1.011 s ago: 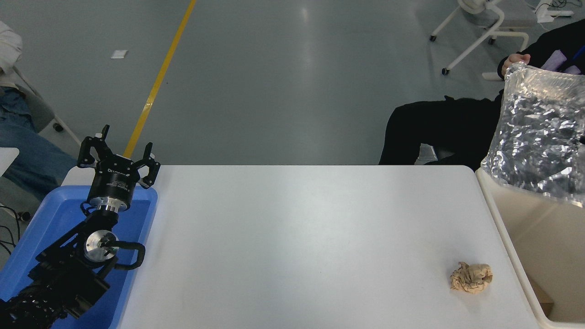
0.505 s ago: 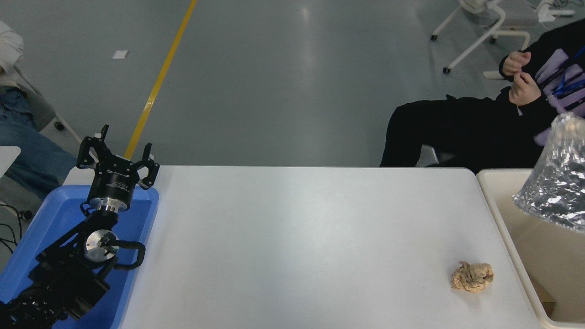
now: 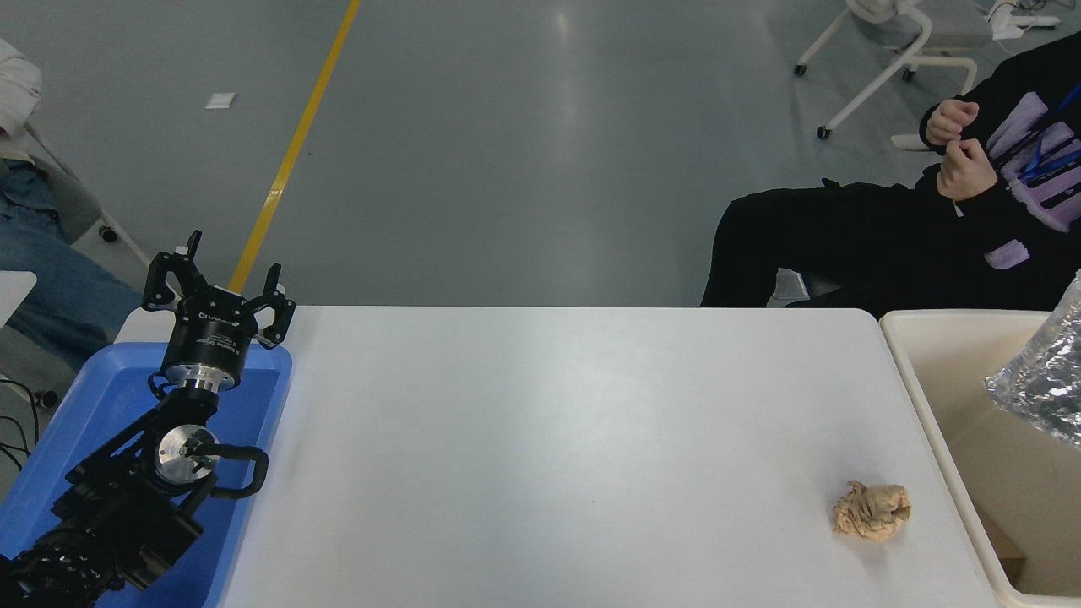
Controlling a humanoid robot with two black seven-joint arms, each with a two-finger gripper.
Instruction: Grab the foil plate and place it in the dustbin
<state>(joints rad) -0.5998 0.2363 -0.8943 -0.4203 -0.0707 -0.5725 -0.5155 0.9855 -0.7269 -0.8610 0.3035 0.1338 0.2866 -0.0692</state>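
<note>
**Foil plate over the dustbin — placing step, release pending**

Foil plate (image 3: 1043,384): only a part shows, at the right edge of the head view. Shiny, crinkled silver, it sits over the open mouth of the dustbin (image 3: 929,405), inside the line of the rim, with the cream inner wall visible beneath and beside it. Whether it hangs free or touches the far wall cannot be told; most of it is cut off by the frame.

Right arm and its gripper: not in view. What carries the plate is therefore unseen, and its grasp cannot be reported.

Left gripper (image 3: 221,289): parked at lower left above the blue tray (image 3: 101,397), fingers spread apart, holding nothing.

Table (image 3: 540,439): white, carrying one crumpled tan paper wad (image 3: 871,510) near the right edge, just beside the dustbin wall but apart from it. Not part of this task.

A seated person (image 3: 887,228) in dark clothing is at the far right, hands (image 3: 958,152) raised near the chest, well apart from the dustbin.

Judgement: pick-up looks done; the step in hand is the placing. The plate appears correctly located over the opening. Next move should call for lowering it below the rim, then letting go so it drops inside rather than catching a rolled edge on the thick rim.
</note>
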